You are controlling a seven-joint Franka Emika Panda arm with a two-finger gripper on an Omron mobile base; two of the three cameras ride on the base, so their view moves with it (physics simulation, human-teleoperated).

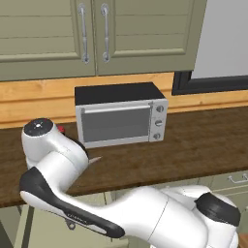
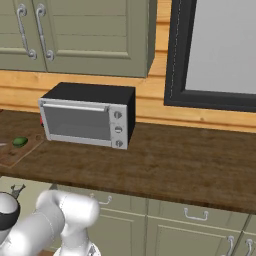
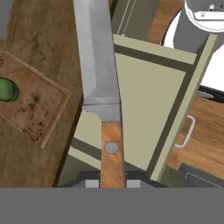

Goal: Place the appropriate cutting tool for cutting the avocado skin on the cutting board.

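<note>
the claw (image 3: 112, 183) was pinching the cutting tool (image 3: 98, 78) by the very end of its orange-brown handle, one dark tip on either side, with the silver blade running straight out ahead of the claw. in the hand view the knife hung in the air past the front edge of the desk (image 3: 39, 39), over the open pale green drawer below. the cutting board (image 3: 37, 105) lay to the left of the blade, flat on the desk, one corner near the desk's edge. the avocado (image 3: 8, 89) sat on the board, on the side far from the blade. from the right base view the board (image 2: 20, 152) and the avocado (image 2: 20, 142) showed at the far left of the desk, just beside the toaster oven (image 2: 87, 120).

the carry looked about half made: the knife was up, but not yet over the board.

the grip was the chief risk. held only at the handle's end, the long blade could swing or slip between the tips during a sideways move. a low approach might catch the blade on the desk's edge. setting it down too far across could knock the avocado and roll it off, and releasing it near the board's corner might leave the knife half off the board.
</note>
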